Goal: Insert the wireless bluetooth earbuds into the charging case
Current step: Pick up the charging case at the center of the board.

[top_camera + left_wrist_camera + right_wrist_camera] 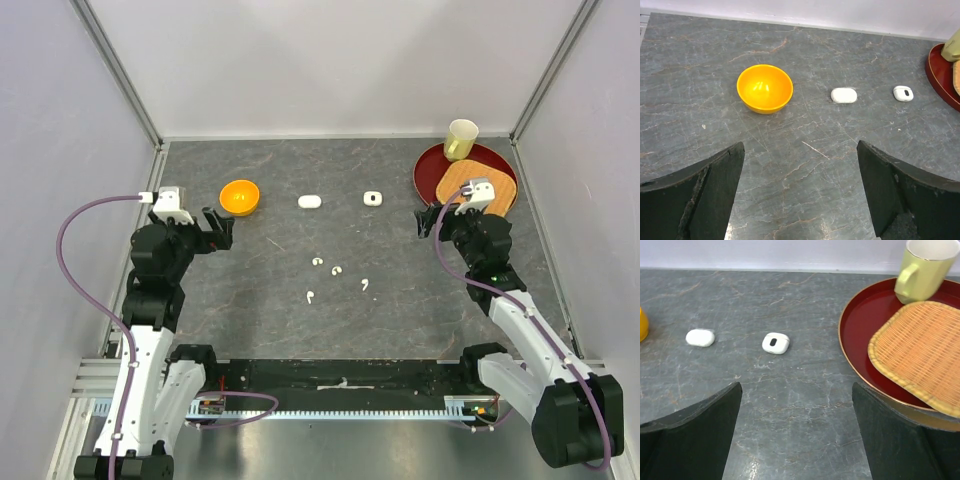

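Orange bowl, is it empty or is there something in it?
Empty. The orange bowl sits upright, and the left wrist view shows only its bare glossy inside.

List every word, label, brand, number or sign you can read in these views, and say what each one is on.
No readable text in any view.
The marked case bears only a dark oval spot, not a letter or number.
The plain case, earbuds, orange bowl, mug, red tray and woven mat show no print.
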`<state>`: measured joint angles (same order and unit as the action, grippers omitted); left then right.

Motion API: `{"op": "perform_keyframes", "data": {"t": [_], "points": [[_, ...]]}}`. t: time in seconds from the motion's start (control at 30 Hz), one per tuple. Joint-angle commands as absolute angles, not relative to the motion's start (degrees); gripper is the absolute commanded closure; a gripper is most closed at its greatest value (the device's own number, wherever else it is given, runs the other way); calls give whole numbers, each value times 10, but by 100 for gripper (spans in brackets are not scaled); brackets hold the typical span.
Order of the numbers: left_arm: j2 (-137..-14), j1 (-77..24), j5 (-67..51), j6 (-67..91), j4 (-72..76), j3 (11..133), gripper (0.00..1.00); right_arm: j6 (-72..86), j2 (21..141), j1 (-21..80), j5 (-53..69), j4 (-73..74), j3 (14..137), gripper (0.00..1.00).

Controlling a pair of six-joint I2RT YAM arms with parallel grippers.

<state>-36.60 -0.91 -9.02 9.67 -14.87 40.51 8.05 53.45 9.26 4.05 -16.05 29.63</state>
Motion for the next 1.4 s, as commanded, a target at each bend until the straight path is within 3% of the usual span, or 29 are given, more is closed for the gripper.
{"op": "perform_keyframes", "data": {"t": [0.0,0.2,0.33,0.6,0.77,0.97,1.13,1.27,1.37], "points": [[-367,-5,-58,120,-134,411,0,42,536,92,130,-164,330,2],[-374,-6,-108,120,-135,407,0,4,565,93,192,-170,345,2],[-374,-5,-32,226,-184,404,0,-59,584,95,258,-170,352,2],[-409,-5,-248,199,-106,434,0,-134,606,115,265,-160,373,2],[-478,-5,-293,193,-96,491,0,-136,632,114,255,-109,439,2],[-515,-12,-231,163,-95,529,0,-43,669,114,229,-56,535,2],[-530,-17,-192,149,-82,552,0,17,710,114,327,-43,597,2],[-514,-17,-188,150,-53,531,0,15,734,115,379,-116,579,2],[-496,-17,-179,149,-49,515,0,15,761,115,342,-126,583,2]]}}
